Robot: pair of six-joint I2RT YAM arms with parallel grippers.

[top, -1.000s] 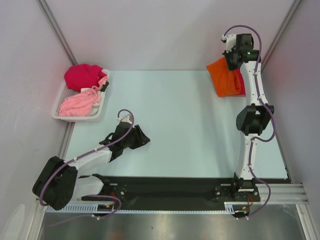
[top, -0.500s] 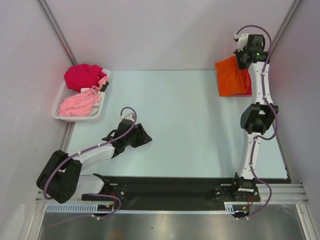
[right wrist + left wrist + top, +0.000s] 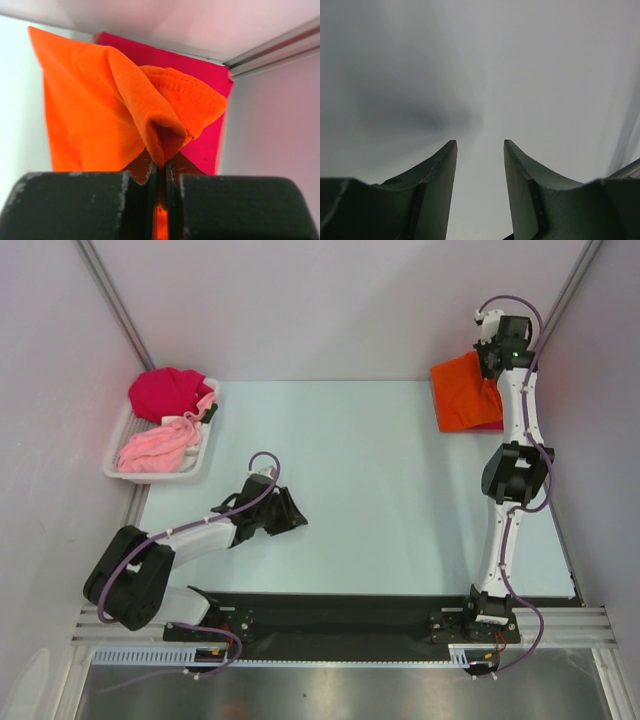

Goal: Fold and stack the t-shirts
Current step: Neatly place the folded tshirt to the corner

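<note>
Upper right: right gripper point(image 3: 160, 169) pinches orange t-shirt point(image 3: 95, 105); left gripper point(image 3: 479, 145) jaws spread
Magenta shirt point(image 3: 210, 135) mostly hidden beneath; right arm point(image 3: 515, 475) covers its edge; crimson shirt point(image 3: 165, 392), pink shirt point(image 3: 155, 448) in tray point(image 3: 150, 477), upper left

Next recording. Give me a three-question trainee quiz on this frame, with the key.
1. True or false: the left gripper holds a shirt.
2. What does the right gripper pinch? A) orange shirt B) a towel C) nothing
3. Fill in: the crimson shirt and pale pink shirt lie in a white ____.
Key: 1 false, its jaws stand open and empty; 2 A; 3 tray.
</note>
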